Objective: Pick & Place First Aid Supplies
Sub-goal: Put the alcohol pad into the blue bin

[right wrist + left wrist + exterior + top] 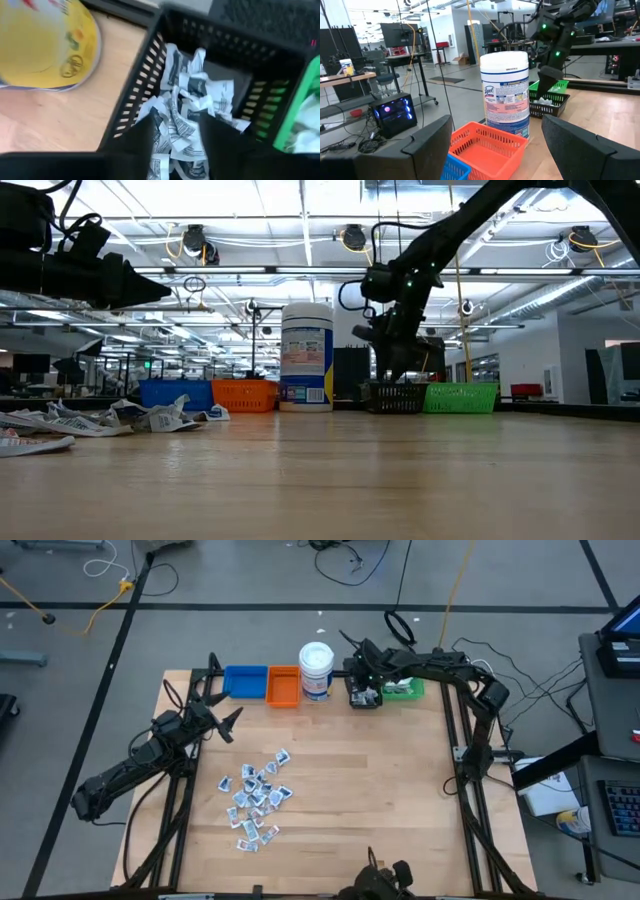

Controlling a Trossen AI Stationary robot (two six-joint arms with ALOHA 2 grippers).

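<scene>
Scattered packets [256,798] lie at lower left of centre in the overhead frame; more fill the black bin [364,696] at upper centre, where the right gripper [176,150] hangs, jaws part-open with nothing between them. Left gripper [222,718] waits open, centre left. Light, thin, crinkly and slippery, each looks best pinched by a raised edge

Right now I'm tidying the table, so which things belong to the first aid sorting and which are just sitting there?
In the job:
packets piled on the table
black bin, packets inside
green bin, packets inside
right gripper over the black bin

Lying about:
white jar
blue bin
orange bin
</scene>
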